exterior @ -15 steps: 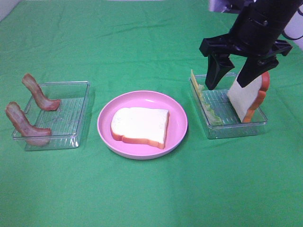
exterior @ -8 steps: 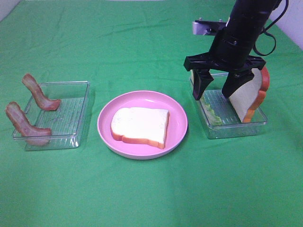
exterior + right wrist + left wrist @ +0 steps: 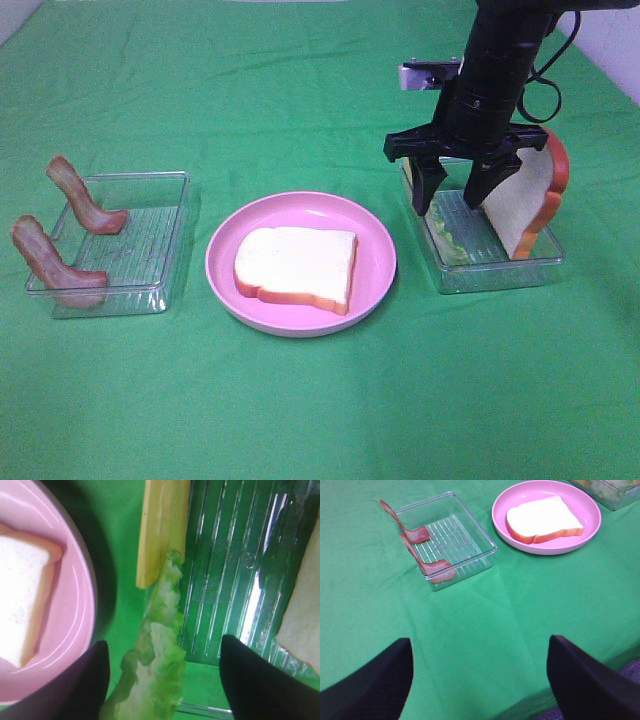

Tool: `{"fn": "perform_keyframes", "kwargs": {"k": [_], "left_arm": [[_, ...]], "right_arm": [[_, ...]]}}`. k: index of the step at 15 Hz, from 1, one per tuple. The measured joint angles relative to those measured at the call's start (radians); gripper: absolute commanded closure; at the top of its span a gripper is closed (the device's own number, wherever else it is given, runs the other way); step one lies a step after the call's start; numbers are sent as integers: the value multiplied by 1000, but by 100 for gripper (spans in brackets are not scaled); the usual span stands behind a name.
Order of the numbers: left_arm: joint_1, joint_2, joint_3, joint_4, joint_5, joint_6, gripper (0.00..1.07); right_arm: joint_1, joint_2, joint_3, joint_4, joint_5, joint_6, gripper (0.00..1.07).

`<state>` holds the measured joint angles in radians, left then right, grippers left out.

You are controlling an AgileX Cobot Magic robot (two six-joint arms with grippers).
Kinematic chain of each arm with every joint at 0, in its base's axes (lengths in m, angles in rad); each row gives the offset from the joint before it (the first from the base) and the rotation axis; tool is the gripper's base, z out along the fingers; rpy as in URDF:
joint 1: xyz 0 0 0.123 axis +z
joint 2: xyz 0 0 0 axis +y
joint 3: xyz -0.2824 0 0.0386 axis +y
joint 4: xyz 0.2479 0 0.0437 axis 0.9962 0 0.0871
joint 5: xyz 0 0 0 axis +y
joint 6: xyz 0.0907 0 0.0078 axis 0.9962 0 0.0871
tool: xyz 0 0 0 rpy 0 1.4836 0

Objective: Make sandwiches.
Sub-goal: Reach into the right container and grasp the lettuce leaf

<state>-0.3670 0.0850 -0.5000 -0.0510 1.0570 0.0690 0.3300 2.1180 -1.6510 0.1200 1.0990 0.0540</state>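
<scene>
While no sandwich is stacked yet, its parts lie spread over three holders on a green-covered worktop [image 3: 300, 400].

Item one: round pink plate [image 3: 375, 262], centre of the worktop. It bears one bread slice [image 3: 298, 265] laid flat, white face up, with orange-brown crust showing along its near edge.

Item two: clear tray [image 3: 178, 240], to the left of the plate. It holds two bacon strips [image 3: 80, 200], each with its foot on the ribbed floor and its upper end leaning over the tray's outer wall.

Item three: second clear tray [image 3: 500, 275], just right of the plate. A lettuce leaf [image 3: 448, 238] lies along the wall nearest the plate. A yellow cheese square [image 3: 160, 530] stands on edge by that same wall at the far end. A second bread slice [image 3: 525, 205] is propped upright against the opposite wall.

Right pincer [image 3: 449, 207]: pointing down above this tray, jaws wide, gripping nothing, with the lettuce leaf and bare tray floor between its tips.

Left pincer [image 3: 479, 641]: jaws wide, nothing between them, over bare worktop, apart from the clear tray and the plate.
</scene>
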Motion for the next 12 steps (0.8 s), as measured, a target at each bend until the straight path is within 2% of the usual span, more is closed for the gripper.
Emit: {"fn": "perform_keyframes", "kwargs": {"k": [6,10,11,12], "left_arm": [[0,0,0,0,0,0,35],[0,0,0,0,0,0,35],[0,0,0,0,0,0,35],[0,0,0,0,0,0,35]], "right_arm": [[0,1,0,4,-1,0,65],[0,1,0,5,6,-9,101],[0,1,-2,5,11,-9,107],[0,1,-3,5,21,-9,107]]}}
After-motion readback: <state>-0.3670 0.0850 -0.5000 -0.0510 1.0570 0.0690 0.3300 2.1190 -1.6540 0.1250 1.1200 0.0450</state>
